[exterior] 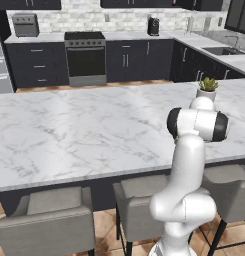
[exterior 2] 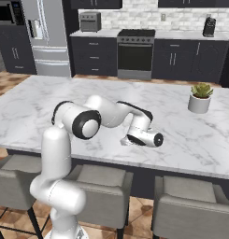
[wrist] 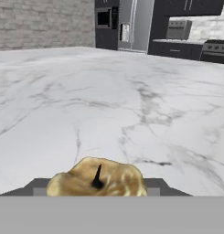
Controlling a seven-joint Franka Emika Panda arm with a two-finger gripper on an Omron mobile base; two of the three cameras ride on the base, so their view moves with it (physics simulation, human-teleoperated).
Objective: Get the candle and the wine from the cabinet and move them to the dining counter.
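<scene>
The candle (wrist: 97,176), a golden-brown waxy lump with a short black wick, sits between my two dark fingertips at the bottom of the hand view. My gripper (wrist: 97,186) is shut on it. In the right base view the gripper (exterior 2: 124,141) lies level, just above the dining counter (exterior 2: 190,140) near its front edge, pointing right. The white veined marble top (exterior: 69,130) spreads wide ahead of the hand (wrist: 131,91). My own arm hides the hand in the left base view. The wine is out of view.
A small potted succulent (exterior 2: 200,98) stands on the island's right part (exterior: 208,87). Grey stools (exterior: 49,215) line the near side (exterior 2: 190,205). Beyond the island are a stove (exterior: 85,57), a steel fridge (exterior 2: 48,37) and black wall cabinets (exterior: 29,4) cut off at the top.
</scene>
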